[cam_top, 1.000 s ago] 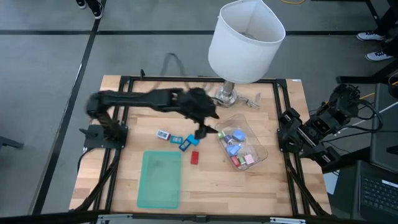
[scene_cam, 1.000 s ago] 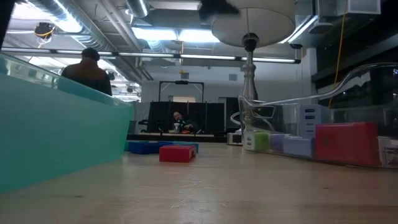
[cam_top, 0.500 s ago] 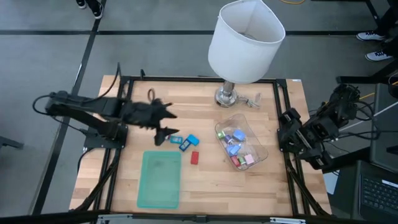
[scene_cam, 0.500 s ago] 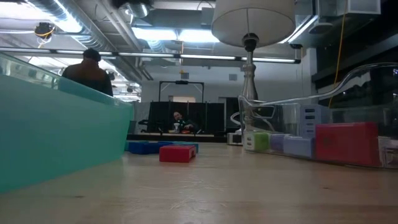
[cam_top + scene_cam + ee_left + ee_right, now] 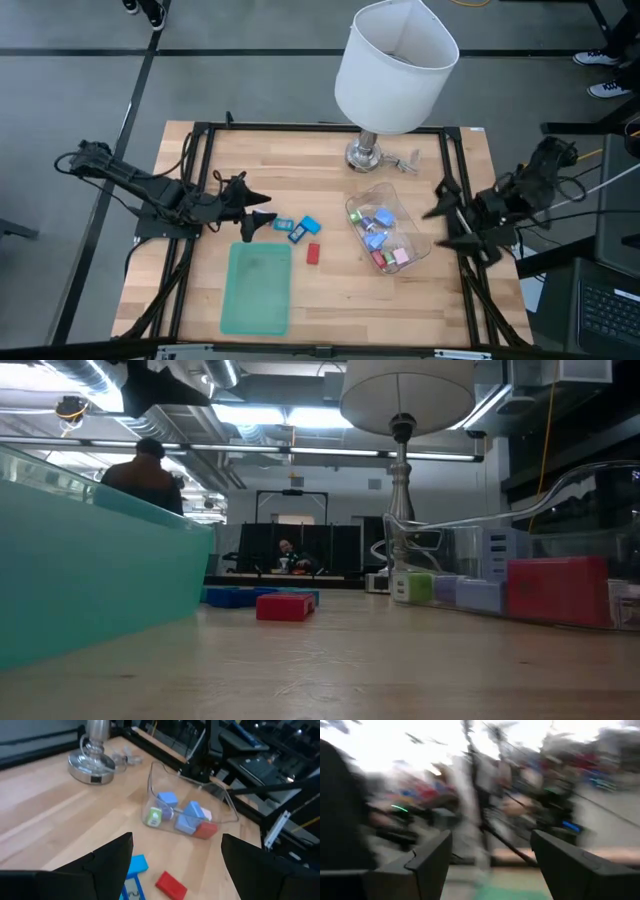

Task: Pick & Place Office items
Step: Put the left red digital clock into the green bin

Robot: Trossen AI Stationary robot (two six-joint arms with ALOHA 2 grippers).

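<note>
Two dark robot arms sit at opposite edges of a light wooden table (image 5: 330, 290). We see the left gripper (image 5: 256, 208) raised over the table's left side, its two fingers spread wide with nothing between them, pointing toward the middle. On the table beyond its tips lie loose office items: a teal-and-white piece (image 5: 296, 235), a dark blue piece, a light blue piece touching it, and a red piece (image 5: 313, 253) a little nearer the front edge. A flat green tray (image 5: 256, 288) lies empty just in front of the left gripper, apart from those pieces.

Right of centre, a clear plastic tub (image 5: 416, 244) holds the remaining office items (image 5: 377, 232), a cluster of blue, light blue, red, pink and white pieces. Behind it stands a table lamp (image 5: 394, 62) with a white shade.

The right gripper (image 5: 448, 214) reaches in at the table's right edge, beside the tub, fingers also spread apart and holding nothing.
</note>
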